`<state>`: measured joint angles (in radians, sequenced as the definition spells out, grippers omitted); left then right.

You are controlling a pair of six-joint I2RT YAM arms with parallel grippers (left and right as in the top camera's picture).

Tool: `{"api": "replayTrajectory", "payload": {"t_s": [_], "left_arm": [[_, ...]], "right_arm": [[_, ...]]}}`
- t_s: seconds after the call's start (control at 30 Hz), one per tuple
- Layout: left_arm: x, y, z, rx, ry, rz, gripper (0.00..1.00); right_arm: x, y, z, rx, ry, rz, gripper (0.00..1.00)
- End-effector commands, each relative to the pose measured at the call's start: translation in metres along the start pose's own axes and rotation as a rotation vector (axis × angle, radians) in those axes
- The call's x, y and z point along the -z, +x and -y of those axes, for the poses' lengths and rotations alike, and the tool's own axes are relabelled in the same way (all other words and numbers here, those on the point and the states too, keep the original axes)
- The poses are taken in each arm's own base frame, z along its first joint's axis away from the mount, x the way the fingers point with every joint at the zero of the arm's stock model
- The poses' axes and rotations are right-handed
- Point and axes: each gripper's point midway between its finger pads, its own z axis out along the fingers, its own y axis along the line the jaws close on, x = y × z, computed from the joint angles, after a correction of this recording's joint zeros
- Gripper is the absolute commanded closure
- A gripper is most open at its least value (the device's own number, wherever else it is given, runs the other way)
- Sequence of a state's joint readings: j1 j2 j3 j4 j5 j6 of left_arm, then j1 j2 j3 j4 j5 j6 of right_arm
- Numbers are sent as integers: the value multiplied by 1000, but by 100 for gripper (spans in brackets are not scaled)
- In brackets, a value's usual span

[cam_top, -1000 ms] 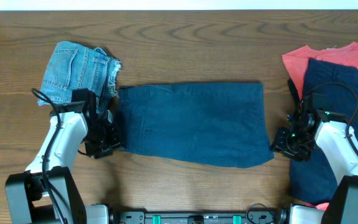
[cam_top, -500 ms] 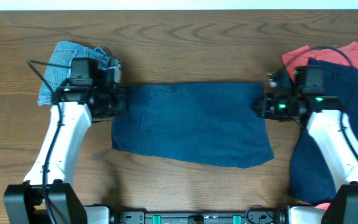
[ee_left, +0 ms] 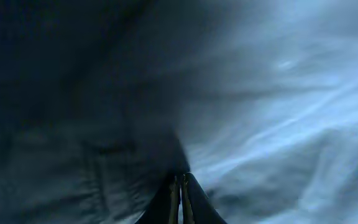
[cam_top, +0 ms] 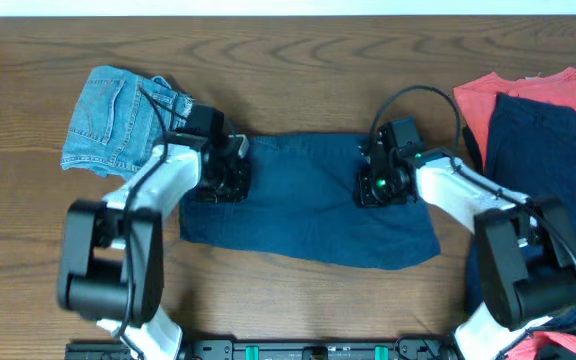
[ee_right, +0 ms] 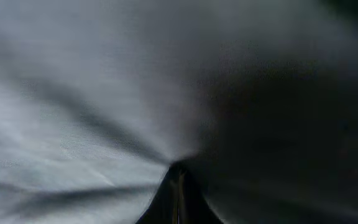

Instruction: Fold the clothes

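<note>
The dark navy shorts lie flat across the middle of the table. My left gripper is over their upper left part, shut, with a pinch of navy fabric between its closed fingertips. My right gripper is over their upper right part, also shut on navy fabric. In both wrist views the fabric fills the frame and bunches up at the closed tips. The shorts' upper side edges lie outside the grippers.
Light-blue frayed denim shorts lie folded at the back left, just behind my left arm. At the right edge a red shirt lies under another dark navy garment. Bare wood table shows behind the shorts.
Both grippers went from the shorts' lower corners up to the upper corners, and have now moved inward toward the middle and shut on the fabric.
</note>
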<state>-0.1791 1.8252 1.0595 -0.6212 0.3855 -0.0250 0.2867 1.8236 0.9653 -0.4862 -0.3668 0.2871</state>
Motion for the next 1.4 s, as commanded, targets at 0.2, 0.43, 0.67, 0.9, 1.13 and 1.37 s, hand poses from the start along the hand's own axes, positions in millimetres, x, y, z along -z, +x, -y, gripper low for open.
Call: {"api": "replayTrajectory", "payload": {"t_s": [0.2,0.43,0.67,0.9,1.13,1.37], "left_arm": [[2,12,-73,204,-196,-48,94],[43,-18,-37,205,65,52,86],[97,-51,21,23,199,271,85],[74,-64,34,-111,85,292,85],[34,-63,3,-119,-77,214,91],[27,-78,-17,-93,-107,252,90]], "right_arm": [[45,19,106,-297,355,-14,99],[95,11,135,-376,411,101,99],[135,-25,24,-22,-43,283,99],[123,-35,-49,137,-190,322,99],[49,-39,-75,76,-180,237,99],[-27,-43,-36,-75,-132,152,99]]}}
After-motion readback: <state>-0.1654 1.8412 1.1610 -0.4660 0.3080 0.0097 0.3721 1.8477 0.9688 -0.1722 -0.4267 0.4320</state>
